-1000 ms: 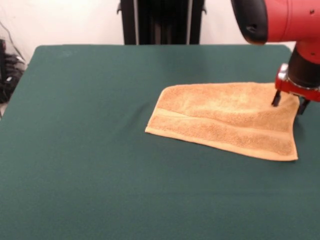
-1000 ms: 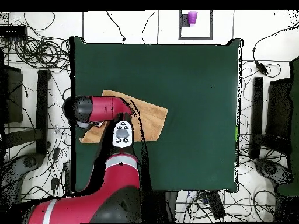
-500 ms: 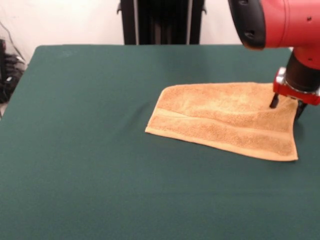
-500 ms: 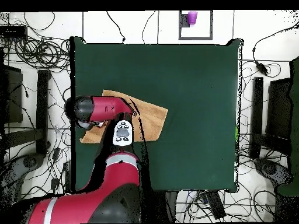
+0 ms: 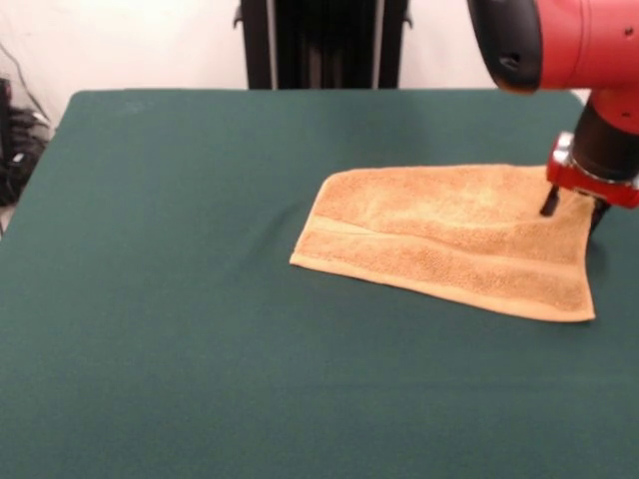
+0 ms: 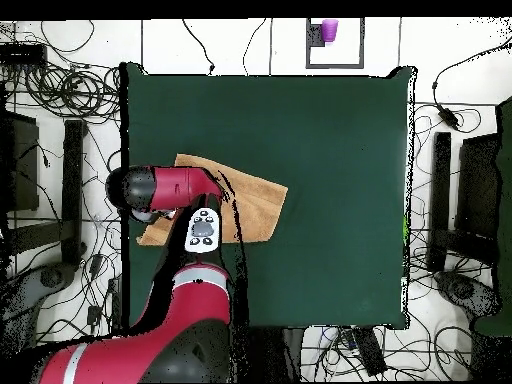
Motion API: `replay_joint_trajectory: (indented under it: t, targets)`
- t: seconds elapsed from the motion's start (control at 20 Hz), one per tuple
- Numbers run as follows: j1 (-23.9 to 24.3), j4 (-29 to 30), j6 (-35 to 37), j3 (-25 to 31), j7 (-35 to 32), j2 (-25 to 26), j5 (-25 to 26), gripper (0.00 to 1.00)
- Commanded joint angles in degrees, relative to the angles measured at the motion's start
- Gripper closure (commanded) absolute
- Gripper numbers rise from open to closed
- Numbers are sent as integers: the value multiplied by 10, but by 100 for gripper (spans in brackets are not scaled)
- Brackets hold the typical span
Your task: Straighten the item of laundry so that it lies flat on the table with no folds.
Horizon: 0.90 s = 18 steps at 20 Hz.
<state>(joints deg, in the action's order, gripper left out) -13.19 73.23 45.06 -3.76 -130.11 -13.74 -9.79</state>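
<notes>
The orange-tan towel (image 5: 449, 239) lies on the green table (image 5: 200, 299) towards the right side, folded over on itself, with a paler band along its near edge. My gripper (image 5: 573, 210) stands open over the towel's far right corner. One dark finger (image 5: 549, 200) touches the cloth and the other sits just past the towel's edge. In the overhead view the red arm (image 6: 170, 188) covers much of the towel's left part. Only the right end of the towel (image 6: 258, 205) and a strip at its lower left show there, and the gripper itself is hidden under the arm.
The towel's right edge lies close to the table's edge (image 5: 609, 299). Cables, black stands and monitors ring the table (image 6: 330, 150) on the floor. A purple cup (image 6: 328, 30) sits beyond the table's far side.
The gripper stays at the towel's far right corner, dipping only slightly. The arm's upper link has shifted a little. The towel's shape is unchanged.
</notes>
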Motion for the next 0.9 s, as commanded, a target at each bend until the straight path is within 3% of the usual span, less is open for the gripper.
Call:
replay_joint_trajectory:
  t: [0.05,0.9]
  targets:
    - [-8,23,-35,-2,-99,29,6,100]
    - [-7,25,-63,-22,-99,37,16,100]
